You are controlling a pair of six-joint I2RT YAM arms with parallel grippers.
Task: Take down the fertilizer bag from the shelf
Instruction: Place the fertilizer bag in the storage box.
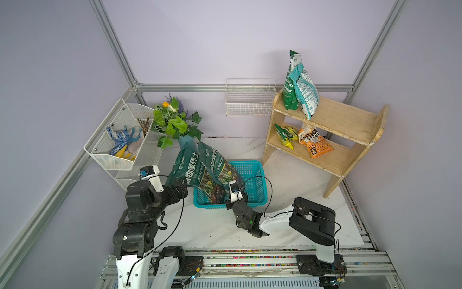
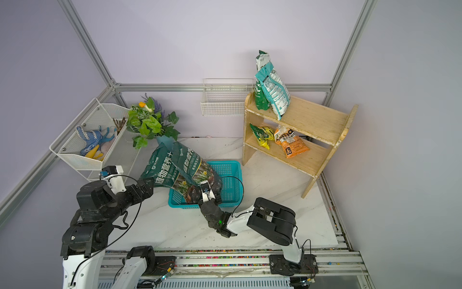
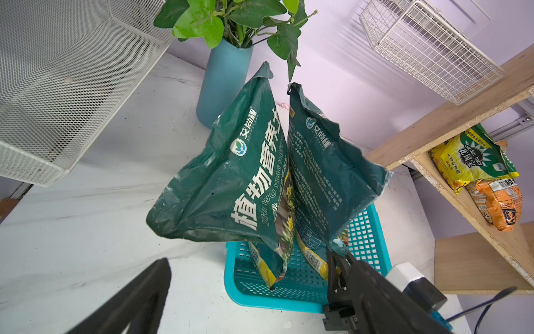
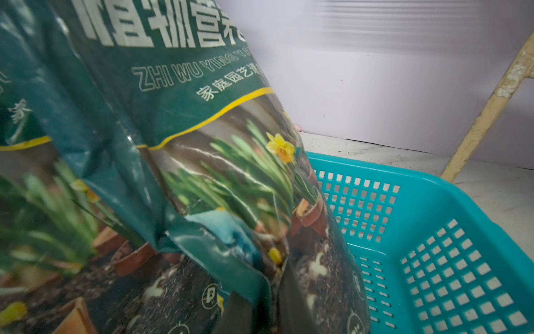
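Dark green plastic, printed with white characters and a daffodil photo: the held green bag [image 1: 218, 166] is standing off the shelf [image 1: 346, 117], its base sitting inside the teal basket [image 1: 253, 180] on the marble-patterned table [image 1: 295, 182]. The right gripper [image 3: 338, 257] is pinching this bag's lower corner, its jaws standing nearly closed on the thin plastic edge, as the left wrist view is showing. A second green bag [image 1: 186, 169] of the same print is leaning just beside it, also with its base in the basket and its bulk hanging over the basket's left rim. The left gripper [image 1: 184, 189] is hovering just beside that second bag's upper corner with its jaws spread wide, gripping nothing; whether a finger is touching the plastic cannot be told. The shelf, a bare wooden two-tier rack, is standing at the table's far right corner, apart from the basket. Its upper tier is carrying a green pouch [image 1: 290, 98] and a teal-and-white pouch [image 1: 307, 92] leaning together at the left end. Its lower tier is carrying a yellow pouch [image 1: 286, 136] and an orange pouch [image 1: 317, 146]. Both top views are showing a leafy plant [image 1: 172, 122] in a blue vase [image 1: 186, 143] behind the two green bags.
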